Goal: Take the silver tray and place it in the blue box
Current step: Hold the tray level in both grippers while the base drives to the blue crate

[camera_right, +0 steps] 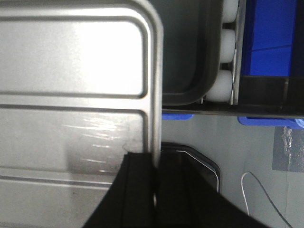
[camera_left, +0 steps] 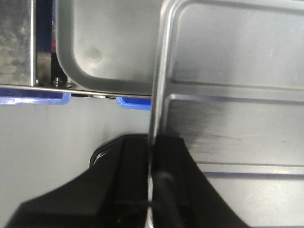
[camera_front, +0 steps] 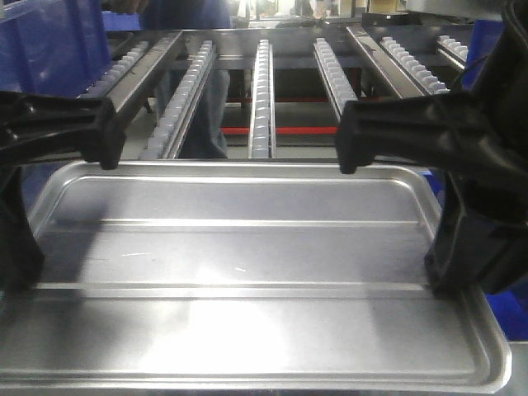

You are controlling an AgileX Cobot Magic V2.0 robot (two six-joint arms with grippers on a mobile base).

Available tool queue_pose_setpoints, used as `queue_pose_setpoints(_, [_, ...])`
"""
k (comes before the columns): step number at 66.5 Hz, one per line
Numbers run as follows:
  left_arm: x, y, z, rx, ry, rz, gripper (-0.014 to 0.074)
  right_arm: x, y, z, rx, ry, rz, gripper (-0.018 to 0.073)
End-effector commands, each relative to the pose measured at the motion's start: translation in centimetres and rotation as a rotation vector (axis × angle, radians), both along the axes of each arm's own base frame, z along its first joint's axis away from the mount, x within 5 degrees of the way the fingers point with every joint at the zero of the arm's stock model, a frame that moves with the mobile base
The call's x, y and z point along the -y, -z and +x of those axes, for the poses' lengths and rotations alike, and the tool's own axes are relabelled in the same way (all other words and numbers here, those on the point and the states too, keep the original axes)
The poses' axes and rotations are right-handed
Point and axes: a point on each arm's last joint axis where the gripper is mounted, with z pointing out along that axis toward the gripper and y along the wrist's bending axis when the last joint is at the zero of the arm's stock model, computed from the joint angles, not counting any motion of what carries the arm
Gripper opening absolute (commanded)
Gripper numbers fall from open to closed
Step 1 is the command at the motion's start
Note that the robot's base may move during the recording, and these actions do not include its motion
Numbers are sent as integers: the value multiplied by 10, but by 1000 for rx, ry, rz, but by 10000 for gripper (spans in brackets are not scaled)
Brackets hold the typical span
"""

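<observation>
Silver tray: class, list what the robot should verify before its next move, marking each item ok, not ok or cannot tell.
1. The left gripper clamps the silver tray by its rim: ok.
2. The right gripper clamps the opposite rim: ok.
3. The tray is roughly level, with nothing lying on it: ok.
4. The tray is clear of the roller rails ahead: cannot tell.
5. Inside of the blue box free: cannot tell; only a wall shows.
6. Nobody near the path: not ok; a person stands behind the rails.

Tray (camera_front: pixel 247 272) across lower frame, left tool (camera_left: pixel 152 166) on left rim, right tool (camera_right: pixel 156 166) on right; roller rails (camera_front: pixel 262 91) behind, upper centre.
</observation>
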Motion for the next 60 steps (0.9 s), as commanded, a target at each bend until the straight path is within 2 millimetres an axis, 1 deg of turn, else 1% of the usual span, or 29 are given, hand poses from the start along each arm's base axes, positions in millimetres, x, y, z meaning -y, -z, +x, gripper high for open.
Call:
queue_pose_setpoints(1, [1, -16, 2, 52, 5, -62, -15, -1, -14, 2, 61, -20, 46, 53])
queue_pose_setpoints(60, [1, -16, 2, 52, 5, -62, -15, -1, -14, 2, 61, -20, 46, 53])
